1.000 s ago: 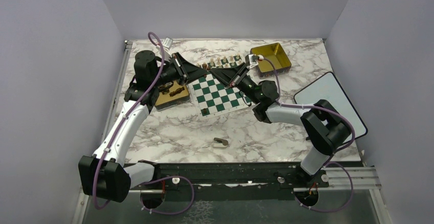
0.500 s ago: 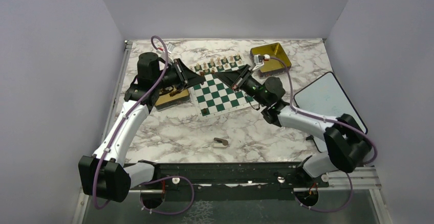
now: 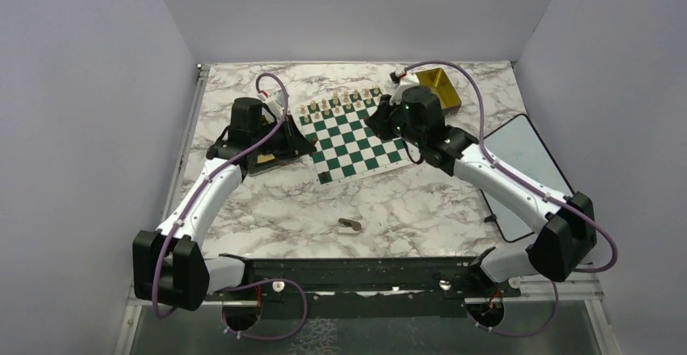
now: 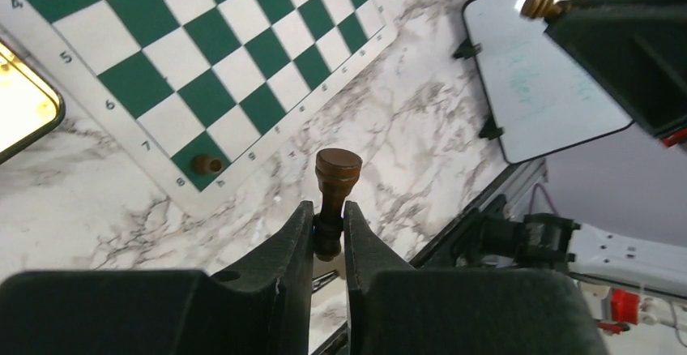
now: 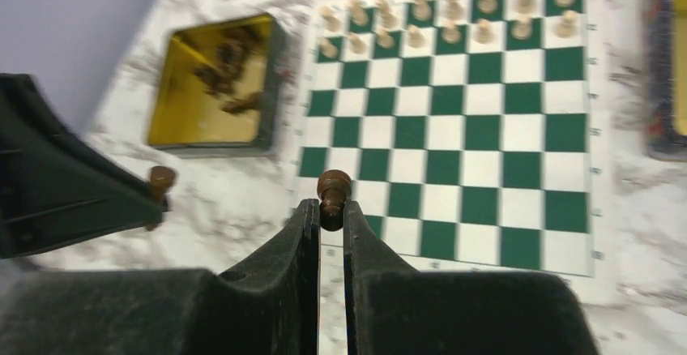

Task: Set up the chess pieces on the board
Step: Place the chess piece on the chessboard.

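Note:
The green and white board (image 3: 356, 140) lies on the marble table, with pale pieces (image 5: 454, 14) along its far rows. One dark chess piece (image 3: 325, 177) stands on the near left corner square (image 4: 206, 164). My left gripper (image 4: 328, 209) is shut on the stem of a dark brown chess piece (image 4: 338, 178) and hangs over the board's left edge (image 3: 301, 143). Above the board's right side, my right gripper (image 5: 328, 207) is shut on another dark piece (image 5: 334, 186). More dark pieces lie in the gold tin (image 5: 219, 87) left of the board.
A second gold tin (image 3: 436, 87) sits at the back right. A white tablet (image 3: 522, 168) lies right of the board. One small grey and white object lies on the marble near the front.
The two grippers, close together over the board's far left a second ago, have drawn apart. The right jaws closed on a piece and that arm came down to the right. The left gripper pulled back.

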`<move>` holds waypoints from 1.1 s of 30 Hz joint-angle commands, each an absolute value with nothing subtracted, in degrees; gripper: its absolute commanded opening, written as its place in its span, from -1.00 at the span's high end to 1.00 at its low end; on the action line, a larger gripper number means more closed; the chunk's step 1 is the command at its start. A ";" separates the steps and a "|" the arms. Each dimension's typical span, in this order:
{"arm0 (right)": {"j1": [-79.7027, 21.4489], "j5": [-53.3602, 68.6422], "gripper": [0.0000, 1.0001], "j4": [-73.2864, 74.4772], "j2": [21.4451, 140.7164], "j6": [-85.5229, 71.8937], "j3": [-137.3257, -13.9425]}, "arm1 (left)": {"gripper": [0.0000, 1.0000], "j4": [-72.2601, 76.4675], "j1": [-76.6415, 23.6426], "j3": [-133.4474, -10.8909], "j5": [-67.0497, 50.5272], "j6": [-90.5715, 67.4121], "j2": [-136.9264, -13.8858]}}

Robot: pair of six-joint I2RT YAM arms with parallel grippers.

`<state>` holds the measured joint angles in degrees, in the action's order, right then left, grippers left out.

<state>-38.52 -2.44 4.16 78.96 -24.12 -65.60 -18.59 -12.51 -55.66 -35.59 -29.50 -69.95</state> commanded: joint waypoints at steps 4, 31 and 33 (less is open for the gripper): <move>-35.55 -11.64 0.78 29.91 91.11 -8.27 -78.84 | 0.82 -18.71 -13.04 -51.40 -33.16 -18.53 -71.97; -23.69 -4.31 0.71 44.20 119.71 -6.55 -96.10 | 0.82 -15.63 -14.81 -45.36 -30.21 -16.61 -66.53; -23.48 -4.54 0.70 44.63 119.89 -6.50 -96.28 | 0.82 -15.64 -14.85 -45.38 -30.23 -16.61 -66.51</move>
